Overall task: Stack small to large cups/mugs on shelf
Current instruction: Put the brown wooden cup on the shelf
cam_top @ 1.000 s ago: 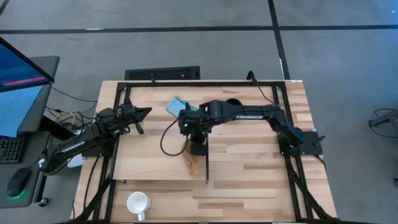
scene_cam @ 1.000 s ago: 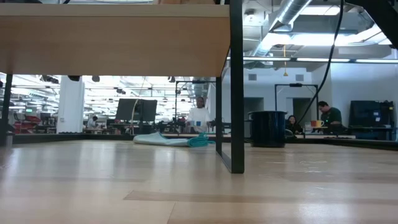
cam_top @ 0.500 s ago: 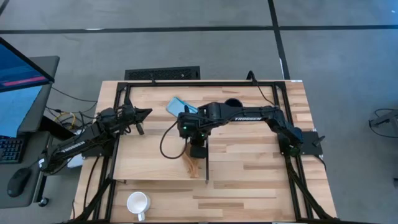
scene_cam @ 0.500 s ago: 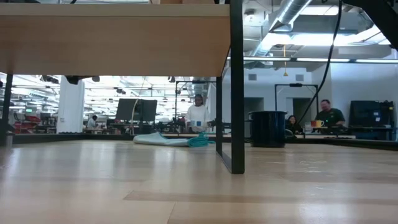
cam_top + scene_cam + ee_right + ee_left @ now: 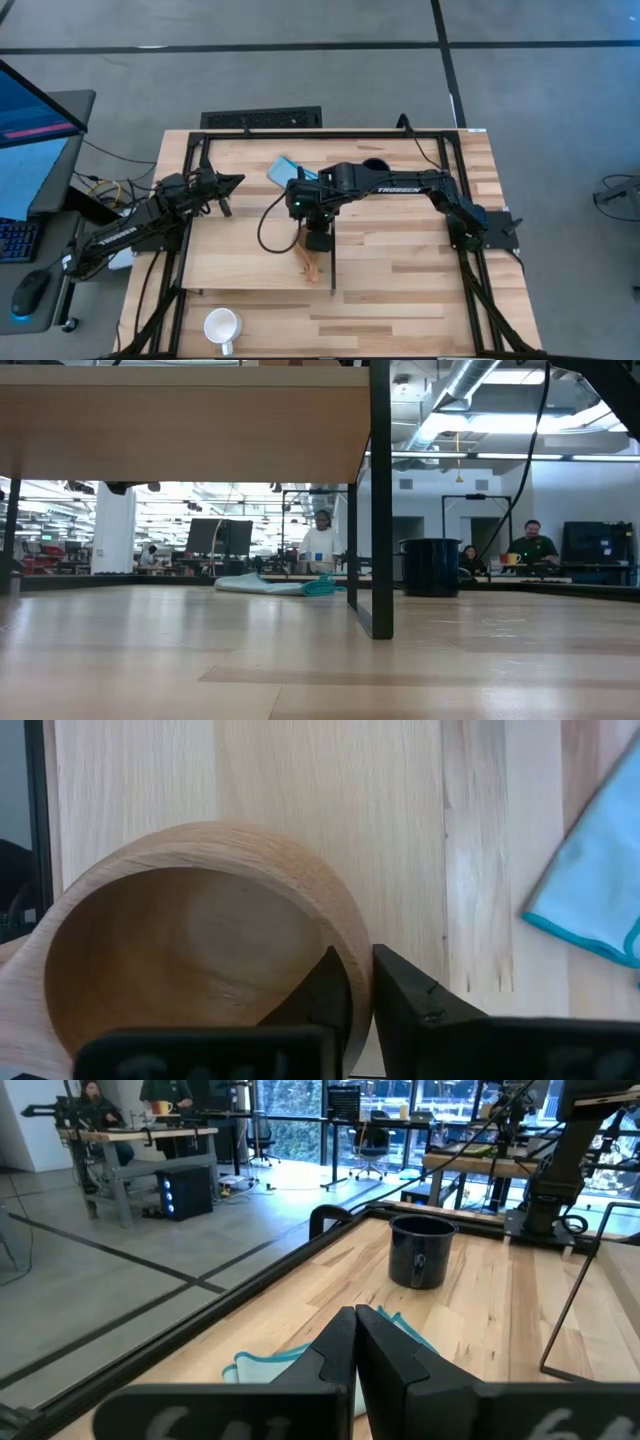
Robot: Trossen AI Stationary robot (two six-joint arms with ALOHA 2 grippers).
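Note:
The small tan wooden cup [image 5: 308,262] is over the pale shelf board [image 5: 240,250], near its dark edge strip [image 5: 333,262]. My right gripper [image 5: 316,240] is shut on the cup, which fills the right wrist view [image 5: 190,960]. The black mug [image 5: 422,1250] stands on the tabletop at the far side and is half hidden under my right arm in the high view [image 5: 373,164]. The white mug [image 5: 221,325] stands on the tabletop at the near left. My left gripper [image 5: 356,1332] is shut and empty at the far left [image 5: 230,183]. My right gripper pinches the cup's wall at its rim [image 5: 345,935], with one finger [image 5: 325,988] inside the cup and the other [image 5: 405,995] outside. The fingers come from above, pointing down. The cup's mouth faces up. Whether its base rests on the shelf, I cannot tell.
A folded blue cloth [image 5: 283,170] lies on the tabletop beyond the shelf, between the two grippers. The shelf stands raised on thin black legs [image 5: 380,510]. A black frame runs round the table's edges [image 5: 300,133]. People sit and stand in the room behind the table.

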